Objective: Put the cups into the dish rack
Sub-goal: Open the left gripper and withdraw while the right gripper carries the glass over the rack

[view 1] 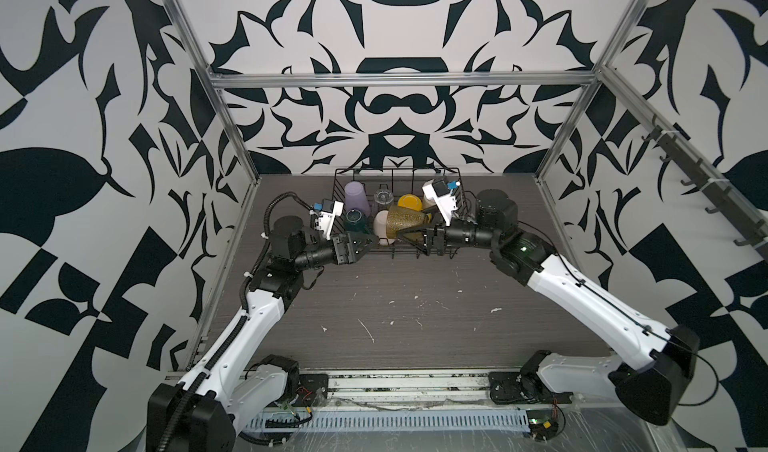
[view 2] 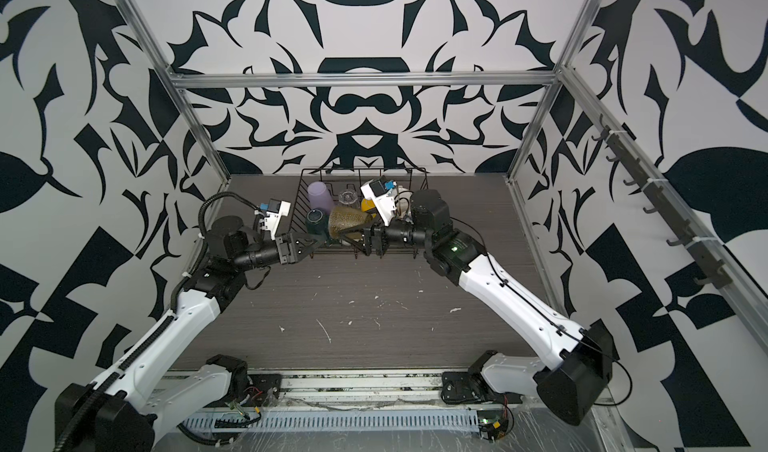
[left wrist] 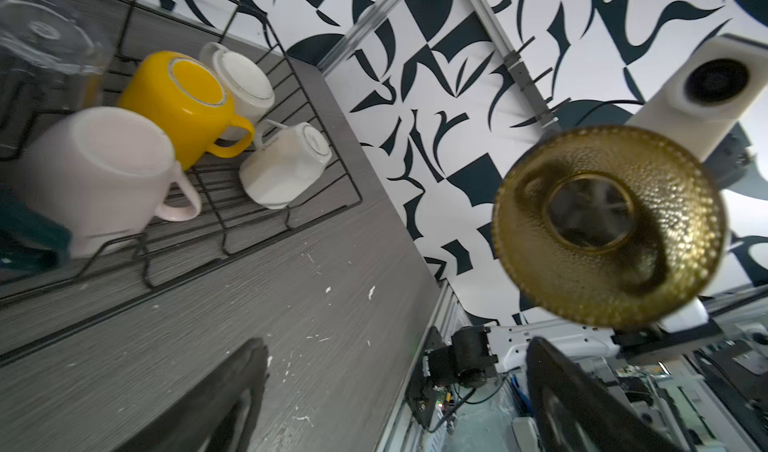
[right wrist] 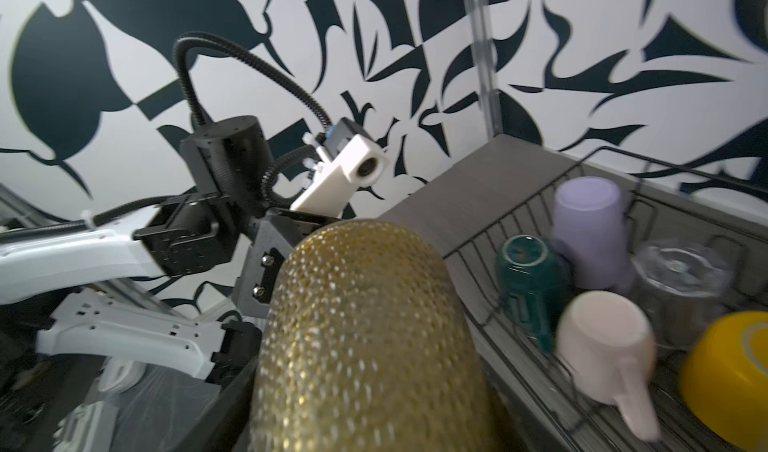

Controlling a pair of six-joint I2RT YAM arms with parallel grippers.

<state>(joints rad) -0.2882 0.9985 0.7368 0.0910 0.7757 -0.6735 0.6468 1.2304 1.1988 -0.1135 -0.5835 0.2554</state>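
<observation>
In both top views the right arm's wrist camera (view 1: pixel 439 199) covers most of the cream mug (left wrist: pixel 245 79) and white faceted mug (left wrist: pixel 286 167) at the right end of the dish rack (view 1: pixel 399 248). The olive glass (view 1: pixel 405 220) masks much of the pink mug (view 1: pixel 379 226). The left wrist view blurs and crops the clear glass (left wrist: pixel 45 38) and dark green mug (left wrist: pixel 29 229); the right wrist view crops the olive glass.

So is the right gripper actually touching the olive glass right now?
Touching. In the right wrist view the right gripper has the olive glass between its jaws, with a dark finger against its wall.
</observation>
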